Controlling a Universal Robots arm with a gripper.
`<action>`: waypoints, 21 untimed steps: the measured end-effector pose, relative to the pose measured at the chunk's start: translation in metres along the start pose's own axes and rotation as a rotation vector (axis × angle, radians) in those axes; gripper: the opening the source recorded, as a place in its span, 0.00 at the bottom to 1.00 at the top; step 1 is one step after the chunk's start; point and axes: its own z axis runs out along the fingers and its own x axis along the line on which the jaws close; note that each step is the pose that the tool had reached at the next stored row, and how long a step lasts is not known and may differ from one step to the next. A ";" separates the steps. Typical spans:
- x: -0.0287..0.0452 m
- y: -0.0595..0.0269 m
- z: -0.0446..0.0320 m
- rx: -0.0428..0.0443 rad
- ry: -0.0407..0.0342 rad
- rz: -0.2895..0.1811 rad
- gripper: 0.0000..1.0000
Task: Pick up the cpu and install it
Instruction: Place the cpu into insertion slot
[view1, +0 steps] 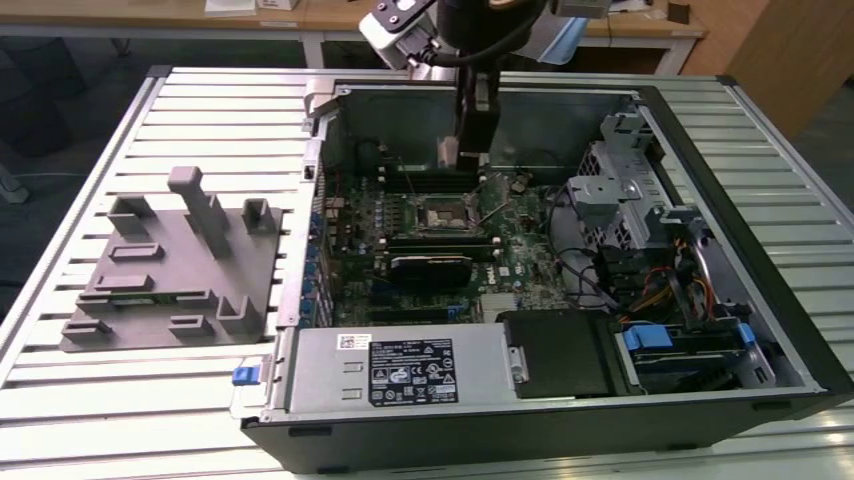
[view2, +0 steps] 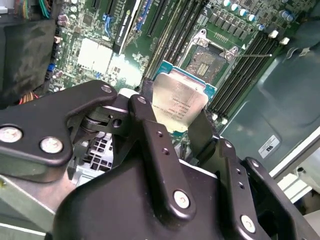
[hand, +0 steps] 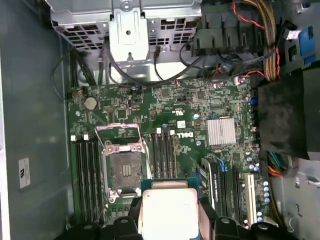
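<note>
As it clamps the cpu (view2: 179, 100) by two opposite edges, the gripper (view2: 175, 117) hangs inside the case (view1: 767, 300), with the chip above the motherboard (hand: 200, 107) just beside the open socket (hand: 123, 170) (its retaining frame swung up). Judged light, thin and rigid with a delicate underside, the cpu is best held at the rim and kept level.

Open black PC case (view1: 534, 440) mid pale slatted table (view1: 80, 420); grey plastic fixture (view1: 167, 280) nr its edge, exterior view's left.
</note>
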 end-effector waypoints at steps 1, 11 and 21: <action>0.0004 -0.0001 0.0013 -0.0002 -0.0002 -0.001 0.53; 0.0040 -0.0007 0.0115 -0.0014 0.0006 -0.066 0.53; 0.0040 -0.0020 0.0136 -0.0015 0.0007 -0.066 0.53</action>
